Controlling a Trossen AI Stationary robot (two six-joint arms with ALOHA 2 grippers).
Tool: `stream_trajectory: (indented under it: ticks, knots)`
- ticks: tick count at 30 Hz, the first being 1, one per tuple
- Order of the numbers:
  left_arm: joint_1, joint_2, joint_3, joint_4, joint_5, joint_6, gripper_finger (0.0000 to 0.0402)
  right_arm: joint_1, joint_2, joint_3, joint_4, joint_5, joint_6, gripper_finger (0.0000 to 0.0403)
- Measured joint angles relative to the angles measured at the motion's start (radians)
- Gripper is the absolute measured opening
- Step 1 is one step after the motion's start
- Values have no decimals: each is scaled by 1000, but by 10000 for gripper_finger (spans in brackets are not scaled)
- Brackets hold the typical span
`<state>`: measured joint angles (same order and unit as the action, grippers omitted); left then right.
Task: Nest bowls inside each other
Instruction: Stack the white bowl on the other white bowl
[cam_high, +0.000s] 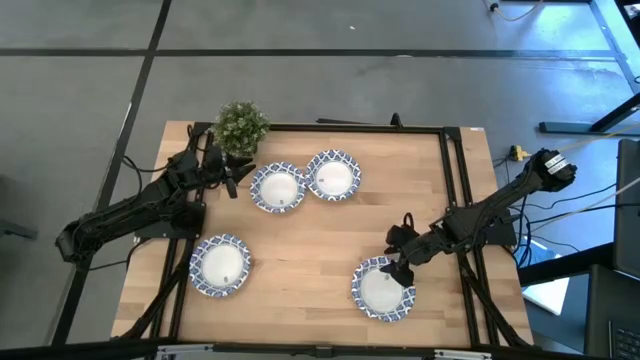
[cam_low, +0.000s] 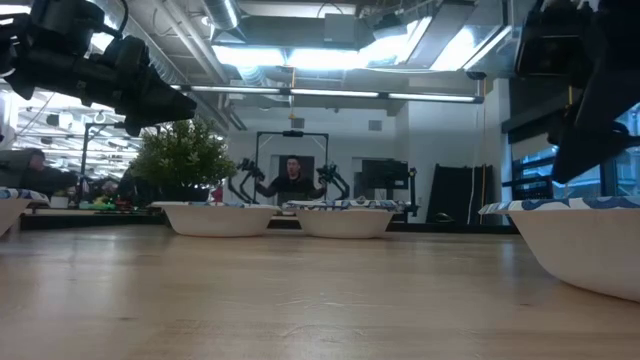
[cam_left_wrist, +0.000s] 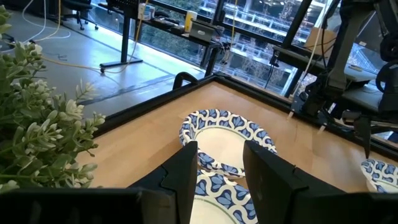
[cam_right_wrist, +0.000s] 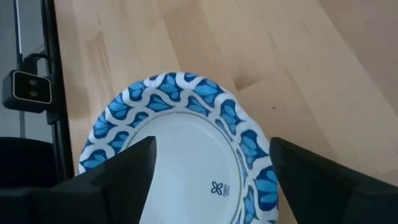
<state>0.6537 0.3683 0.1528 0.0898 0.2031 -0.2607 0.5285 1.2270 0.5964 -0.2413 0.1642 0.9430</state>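
Note:
Several blue-and-white rimmed bowls sit on their bases on the wooden table. Two stand side by side at the far middle (cam_high: 277, 187) (cam_high: 333, 175), one at the near left (cam_high: 220, 265), one at the near right (cam_high: 383, 288). My left gripper (cam_high: 238, 177) is open. It hovers by the left rim of the far-middle left bowl (cam_left_wrist: 214, 186), above bowl height in the low view (cam_low: 175, 105). My right gripper (cam_high: 400, 262) is wide open. It hangs over the far rim of the near-right bowl (cam_right_wrist: 180, 155), its fingers to either side, clear of it (cam_low: 580, 150).
A small green potted plant (cam_high: 241, 125) stands at the table's far left corner, close behind my left gripper (cam_left_wrist: 37, 124). Black frame rails (cam_high: 455, 190) border the table. Bare wood (cam_high: 310, 250) lies between the bowls. A person (cam_low: 292, 180) is far behind the table.

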Motion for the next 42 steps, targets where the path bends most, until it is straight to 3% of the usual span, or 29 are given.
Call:
stream_trajectory:
  ticks: [6, 16, 32, 36, 42]
  knots:
    - [0, 0, 0, 0, 0, 0, 124, 0, 0, 0, 11, 1, -11, 314]
    - [0, 0, 0, 0, 0, 0, 124, -3, 26, 0, -220, 45, -28, 314]
    - [0, 0, 0, 0, 0, 0, 124, -2, 129, 0, -202, -73, -1, 312]
    - [0, 0, 0, 0, 0, 0, 124, -2, 155, 0, -191, -86, -1, 287]
    - [0, 0, 0, 0, 0, -1, 124, -2, 162, 0, -182, -88, -6, 212]
